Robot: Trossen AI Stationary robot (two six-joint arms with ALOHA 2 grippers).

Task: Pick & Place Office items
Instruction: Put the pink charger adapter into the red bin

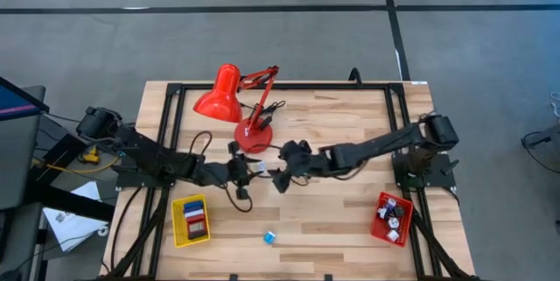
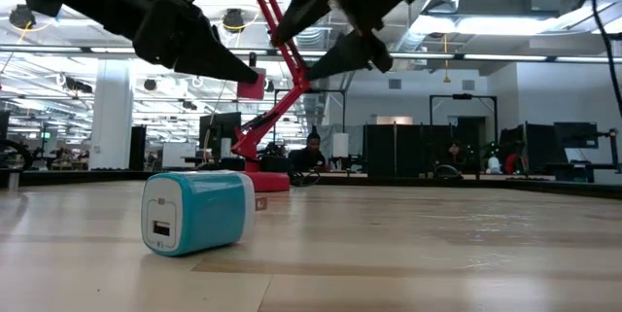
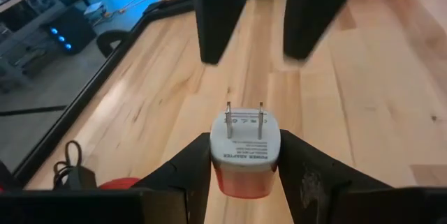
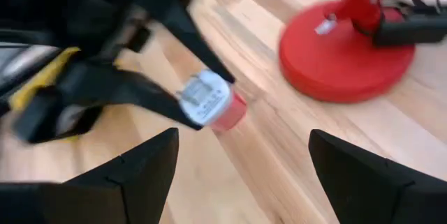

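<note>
Left gripper (image 3: 244, 161) mid-table, just in front of the lamp (image 1: 236, 101) base: fingers clamped on the sides of a small white-and-red adapter (image 3: 245, 151), prongs pointing up. We judge it is held out in the air like this for a handover. Right gripper (image 4: 241, 165) faces it from close by, fingers spread wide and empty, the adapter (image 4: 209, 102) lying between their tips' line of approach but not yet touched. A second item, a teal-and-white charger (image 2: 197, 212), lies alone near the front edge of the table (image 1: 350, 220). Yellow tray (image 1: 191, 219) at the front left and red tray (image 1: 391, 218) at the front right each hold small items already, likely the sorting destinations.
</note>
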